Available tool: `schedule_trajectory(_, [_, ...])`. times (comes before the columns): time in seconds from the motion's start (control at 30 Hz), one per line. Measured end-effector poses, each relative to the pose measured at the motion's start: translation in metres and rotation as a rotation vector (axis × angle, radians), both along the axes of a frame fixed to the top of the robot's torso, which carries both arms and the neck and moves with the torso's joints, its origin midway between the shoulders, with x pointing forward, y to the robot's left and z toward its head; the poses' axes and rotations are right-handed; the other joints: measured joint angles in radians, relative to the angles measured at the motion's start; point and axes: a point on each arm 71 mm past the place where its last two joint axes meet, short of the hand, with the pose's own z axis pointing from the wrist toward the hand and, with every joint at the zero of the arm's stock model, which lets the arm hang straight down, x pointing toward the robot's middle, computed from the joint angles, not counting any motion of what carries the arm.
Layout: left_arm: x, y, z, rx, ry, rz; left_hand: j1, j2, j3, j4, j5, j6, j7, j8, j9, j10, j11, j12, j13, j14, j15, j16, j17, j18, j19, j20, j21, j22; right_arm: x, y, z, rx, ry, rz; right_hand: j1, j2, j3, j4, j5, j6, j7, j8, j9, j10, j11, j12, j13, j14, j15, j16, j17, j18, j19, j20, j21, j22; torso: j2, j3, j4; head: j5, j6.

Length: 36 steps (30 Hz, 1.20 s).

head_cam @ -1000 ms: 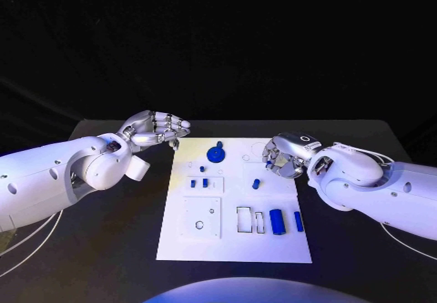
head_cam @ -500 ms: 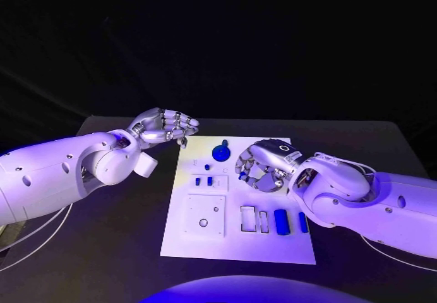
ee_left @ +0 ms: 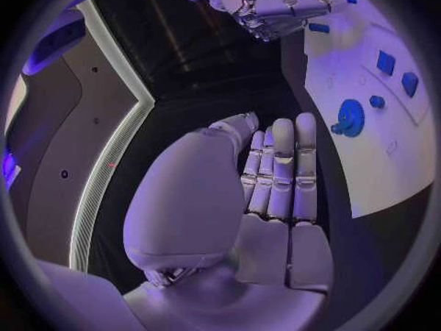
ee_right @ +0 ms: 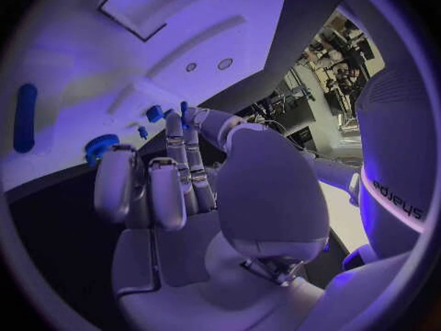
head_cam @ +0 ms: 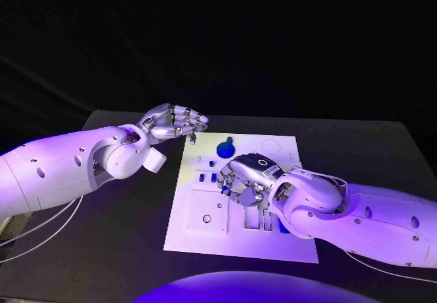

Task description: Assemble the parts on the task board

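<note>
The white task board [head_cam: 244,245] lies mid-table. A blue gear [head_cam: 225,150] stands near its far edge, with three small blue parts [head_cam: 208,178] below it. My right hand [head_cam: 241,180] hovers over the board's middle and pinches a small blue part [head_cam: 222,188] at its fingertips. The right wrist view has that part [ee_right: 184,109] between the thumb and a finger of the right hand [ee_right: 175,176], above the board [ee_right: 92,51] and near the gear [ee_right: 99,147]. My left hand [head_cam: 173,123] hangs with curled, empty fingers at the board's far left corner.
A square plate with a round hole [head_cam: 206,213] and narrow slots [head_cam: 252,218] take up the board's near half. A long blue part [ee_right: 26,118] lies on the board. The right forearm [head_cam: 355,214] covers the board's right side. Bare black table [head_cam: 109,252] surrounds the board.
My right hand has moved from the board's right edge to its middle, picking up the small blue part. The left hand stays curled at the far left corner.
</note>
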Motion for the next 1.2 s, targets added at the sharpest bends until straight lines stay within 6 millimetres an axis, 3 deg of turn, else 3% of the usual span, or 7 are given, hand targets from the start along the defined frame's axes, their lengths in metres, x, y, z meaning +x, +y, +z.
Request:
schedule_trajectory(0.2, [0.000, -0.003, 0.000, 0.001, -0.002, -0.006, 0.000, 0.000, 0.003, -0.003, 0.000, 0.000, 0.000, 0.000, 0.000, 0.000, 0.000, 0.000, 0.000, 0.000, 0.000, 0.000, 0.000, 0.000, 0.000, 0.000, 0.000, 0.000, -0.003, 0.002, -0.015, -0.008, 0.028, -0.003, 0.000, 0.000, 0.001, -0.001, 0.003, 0.000, 0.000, 0.000, 0.000, 0.000, 0.000, -0.001, 0.000, 0.000, 0.000, 0.000, 0.000, 0.000, 0.000, 0.000, 0.000, 0.000, 0.000, -0.0008, 0.0007, 0.016, -0.010])
schedule_trajectory(0.53, [0.000, -0.005, 0.000, 0.001, -0.003, -0.012, -0.011, 0.001, 0.006, -0.006, 0.000, -0.005, 0.005, 0.000, 0.000, -0.004, 0.003, 0.000, 0.000, -0.004, 0.004, 0.001, 0.000, 0.000, -0.001, 0.001, 0.000, 0.001, -0.007, 0.005, -0.023, -0.011, 0.046, 0.003, 0.000, 0.000, 0.001, -0.001, 0.003, 0.000, 0.000, -0.001, 0.001, 0.000, 0.000, -0.001, 0.004, 0.000, 0.000, 0.000, -0.002, 0.000, 0.000, 0.000, 0.008, 0.000, 0.000, 0.0005, 0.0010, 0.036, -0.025])
schedule_trajectory(0.83, [0.000, -0.005, 0.000, 0.002, -0.003, -0.012, -0.011, 0.001, 0.006, -0.006, 0.000, -0.005, 0.005, 0.000, 0.000, -0.007, 0.000, 0.000, 0.000, -0.004, 0.004, 0.004, 0.001, 0.000, -0.004, 0.004, 0.000, 0.001, -0.008, 0.005, -0.026, -0.018, 0.054, 0.003, 0.000, 0.000, 0.001, -0.001, 0.003, -0.005, 0.002, -0.001, 0.002, 0.000, 0.000, 0.000, 0.001, -0.001, -0.001, 0.000, -0.002, 0.000, 0.000, 0.000, 0.008, 0.000, 0.000, 0.0012, -0.0005, 0.046, -0.031])
schedule_trajectory(1.2, [0.001, -0.004, 0.000, 0.004, -0.002, -0.012, -0.011, 0.001, 0.008, -0.008, 0.000, -0.005, 0.005, 0.000, 0.000, -0.007, 0.000, 0.000, 0.000, -0.004, 0.004, 0.004, 0.001, 0.000, -0.004, 0.004, 0.000, 0.001, -0.010, 0.006, -0.029, -0.022, 0.066, 0.010, 0.000, 0.000, 0.002, -0.003, 0.000, -0.008, 0.001, -0.004, 0.003, 0.000, 0.000, 0.000, 0.002, -0.002, -0.002, 0.000, -0.003, 0.000, 0.000, 0.000, 0.007, 0.000, 0.001, 0.0024, -0.0004, 0.049, -0.030])
